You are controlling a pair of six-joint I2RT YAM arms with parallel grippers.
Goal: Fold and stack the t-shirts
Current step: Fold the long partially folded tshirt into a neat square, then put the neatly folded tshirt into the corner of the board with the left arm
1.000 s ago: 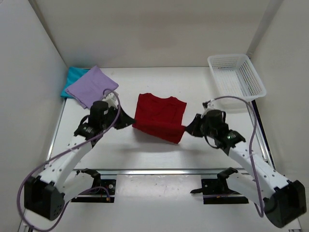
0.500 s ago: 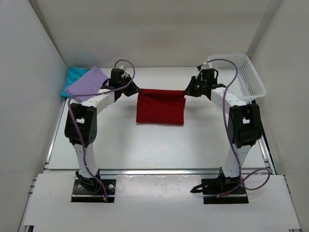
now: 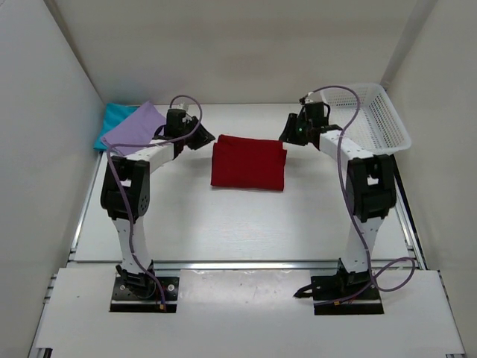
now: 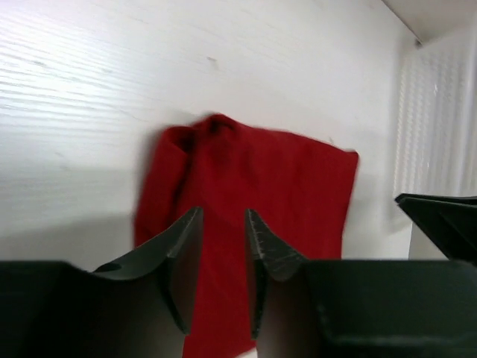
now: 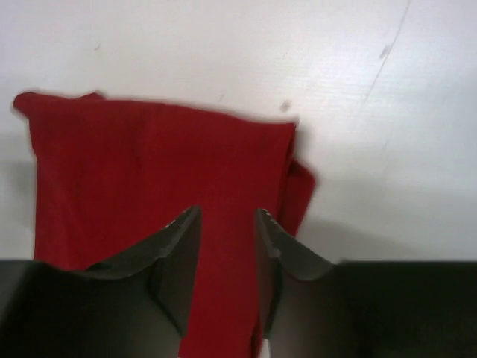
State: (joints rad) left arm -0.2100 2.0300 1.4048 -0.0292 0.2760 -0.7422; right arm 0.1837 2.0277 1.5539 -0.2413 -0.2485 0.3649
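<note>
The dark red t-shirt (image 3: 247, 163) lies folded in half as a flat rectangle at the middle back of the table; it also shows in the left wrist view (image 4: 253, 201) and the right wrist view (image 5: 156, 171). My left gripper (image 3: 204, 140) hovers at its far left corner, open and empty (image 4: 223, 224). My right gripper (image 3: 287, 136) hovers at its far right corner, open and empty (image 5: 227, 224). The lavender t-shirt (image 3: 136, 130) lies folded on top of the teal t-shirt (image 3: 113, 119) at the far left corner.
A white mesh basket (image 3: 367, 118) stands at the far right corner, just right of my right arm. White walls enclose the table on the left, back and right.
Both grippers carried the red shirt's near edge to the far edge, folding it in half, then let go and opened. They are now lower and farther back over the table.
</note>
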